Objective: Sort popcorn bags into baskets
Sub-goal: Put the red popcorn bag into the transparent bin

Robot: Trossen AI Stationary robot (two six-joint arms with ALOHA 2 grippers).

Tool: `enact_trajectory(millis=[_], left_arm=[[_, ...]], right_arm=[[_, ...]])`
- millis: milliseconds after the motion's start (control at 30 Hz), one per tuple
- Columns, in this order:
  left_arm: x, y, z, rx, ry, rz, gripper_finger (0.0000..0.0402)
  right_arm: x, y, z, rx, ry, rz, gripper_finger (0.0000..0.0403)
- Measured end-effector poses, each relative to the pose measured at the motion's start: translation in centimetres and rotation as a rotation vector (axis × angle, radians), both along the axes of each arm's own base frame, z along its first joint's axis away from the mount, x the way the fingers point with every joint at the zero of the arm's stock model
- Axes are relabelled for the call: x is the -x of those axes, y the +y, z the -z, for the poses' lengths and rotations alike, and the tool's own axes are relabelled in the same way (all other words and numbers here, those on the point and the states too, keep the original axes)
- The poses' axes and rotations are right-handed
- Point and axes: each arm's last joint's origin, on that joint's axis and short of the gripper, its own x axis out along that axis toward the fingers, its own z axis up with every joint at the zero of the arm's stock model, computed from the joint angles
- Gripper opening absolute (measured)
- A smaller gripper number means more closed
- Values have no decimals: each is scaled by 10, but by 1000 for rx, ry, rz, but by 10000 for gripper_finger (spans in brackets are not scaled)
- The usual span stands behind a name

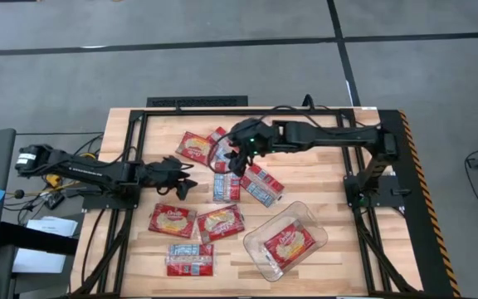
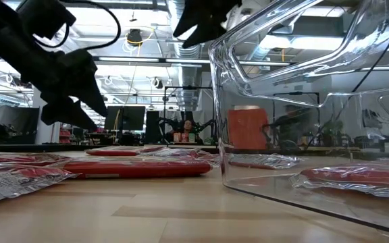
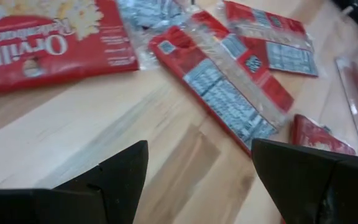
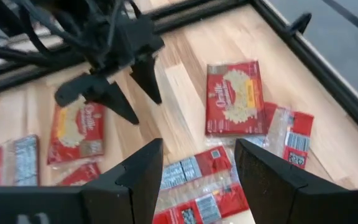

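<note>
Several red popcorn bags lie flat on the wooden table: three with their yellow pictures up and four with bluish-white panels up, two of these near the middle and one by the near edge. The clear basket stands at the near right with one bag lying inside. My left gripper hovers open over bare wood left of the middle panel-up bags. My right gripper hangs open above the middle bags, higher than the left gripper.
A black frame runs round the table's edges. Bare wood lies between the left gripper and the bags, and along the table's right side. In the low view the basket's wall stands close in front.
</note>
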Motion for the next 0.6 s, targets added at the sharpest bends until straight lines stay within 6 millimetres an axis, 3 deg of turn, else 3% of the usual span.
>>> enact_trajectory(millis=[267, 600], left_arm=[[2, 11, 18, 3, 100, -59, 274], [-14, 15, 32, 26, 107, -37, 274]], right_arm=[[-4, -6, 4, -1, -4, 15, 226], [-1, -18, 0, -2, -24, 42, 226]])
